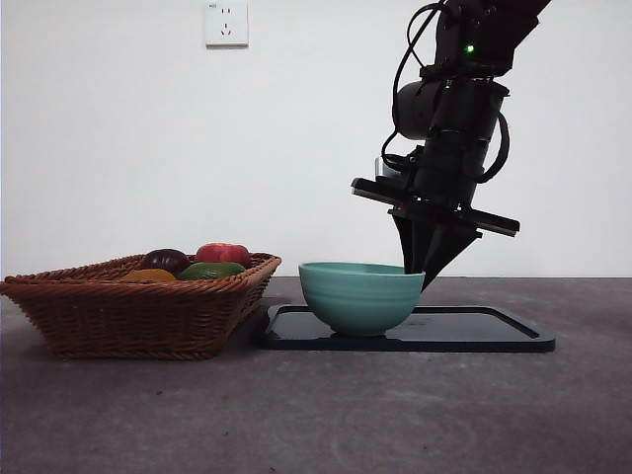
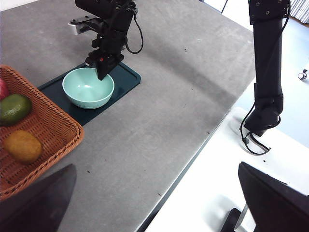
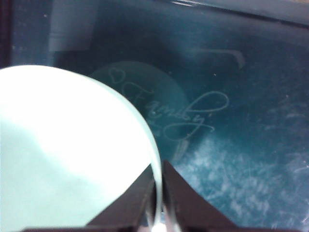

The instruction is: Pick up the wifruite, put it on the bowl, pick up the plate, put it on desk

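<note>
White wall with one socket (image 1: pixel 226 23) backs the grey desk (image 1: pixel 326 415), and on it sit a wicker basket (image 1: pixel 138 311) and, just beside that, a dark tray (image 1: pixel 474 331) bearing the mint bowl (image 1: pixel 360 294). My right gripper (image 1: pixel 423 269) comes down from above at the far side of the bowl, tips pointing down at the rim; in my right wrist view the two black jaws stand one inside and one outside the bowl's (image 3: pixel 63 159) pale wall, pressed together on the rim with only that thin edge between them, and the tray (image 3: pixel 251 145) below shows a faint script mark in its glaze. From my left wrist I see the same pinch from afar: the right gripper (image 2: pixel 102 71) at the edge of the bowl (image 2: pixel 88 87), the tray (image 2: pixel 123 79) under it. My left gripper waits high and well off to the side, its jaws spread wide apart with nothing between them. The wifruite (image 2: pixel 21 146) lies in the basket (image 2: pixel 58 137), next to a green fruit (image 2: pixel 14 108); a dark purple fruit (image 1: pixel 164 260) and a red one (image 1: pixel 223 253) lie there too.
</note>
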`<state>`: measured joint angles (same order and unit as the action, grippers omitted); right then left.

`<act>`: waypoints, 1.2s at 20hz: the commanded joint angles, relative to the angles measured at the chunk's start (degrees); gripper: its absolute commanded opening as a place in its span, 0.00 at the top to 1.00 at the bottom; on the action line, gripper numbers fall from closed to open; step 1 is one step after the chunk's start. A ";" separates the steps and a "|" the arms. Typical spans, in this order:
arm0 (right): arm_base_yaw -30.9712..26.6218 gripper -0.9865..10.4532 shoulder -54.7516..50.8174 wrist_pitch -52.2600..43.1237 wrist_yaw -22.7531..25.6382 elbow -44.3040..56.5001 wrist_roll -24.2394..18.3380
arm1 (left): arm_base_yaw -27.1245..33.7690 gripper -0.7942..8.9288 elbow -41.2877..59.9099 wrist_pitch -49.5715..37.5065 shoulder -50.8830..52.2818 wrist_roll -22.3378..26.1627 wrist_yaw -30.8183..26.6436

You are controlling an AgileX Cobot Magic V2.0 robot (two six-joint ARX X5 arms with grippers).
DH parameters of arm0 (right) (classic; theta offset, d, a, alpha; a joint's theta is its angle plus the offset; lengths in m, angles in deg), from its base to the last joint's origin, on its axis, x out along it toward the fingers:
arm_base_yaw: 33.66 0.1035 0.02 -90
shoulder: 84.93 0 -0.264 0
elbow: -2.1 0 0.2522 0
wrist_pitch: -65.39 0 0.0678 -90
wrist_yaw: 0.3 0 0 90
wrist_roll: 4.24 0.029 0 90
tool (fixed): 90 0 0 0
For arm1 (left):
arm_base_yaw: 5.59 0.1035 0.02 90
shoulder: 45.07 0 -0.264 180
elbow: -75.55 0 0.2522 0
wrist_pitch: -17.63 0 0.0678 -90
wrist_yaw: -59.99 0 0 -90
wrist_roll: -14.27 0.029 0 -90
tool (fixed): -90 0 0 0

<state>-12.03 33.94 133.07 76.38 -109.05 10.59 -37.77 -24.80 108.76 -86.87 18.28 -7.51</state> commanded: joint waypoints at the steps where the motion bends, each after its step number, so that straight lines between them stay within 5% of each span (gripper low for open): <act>1: -0.37 0.91 0.20 1.86 -0.07 -3.39 -0.57 | -0.50 0.31 -0.76 -0.55 -0.15 0.90 0.20; 5: -0.81 0.91 -6.49 10.95 0.57 -9.92 -3.23 | -0.50 0.31 -0.76 -0.50 -0.15 0.90 0.22; 10: 2.64 0.91 -18.97 19.56 7.69 -5.66 -4.48 | -0.52 0.31 -0.76 -0.61 -0.15 1.03 0.22; 17: 10.91 0.91 -33.16 14.27 7.39 16.22 -5.07 | -0.50 0.31 -0.79 -0.33 -0.15 0.87 0.20; 24: 14.03 0.91 -33.79 -0.37 6.82 35.08 -3.67 | -0.50 0.31 -0.79 -0.31 -0.15 0.87 0.20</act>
<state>1.57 -0.57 132.89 83.26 -73.33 6.32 -37.88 -24.80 108.97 -86.87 18.28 -7.51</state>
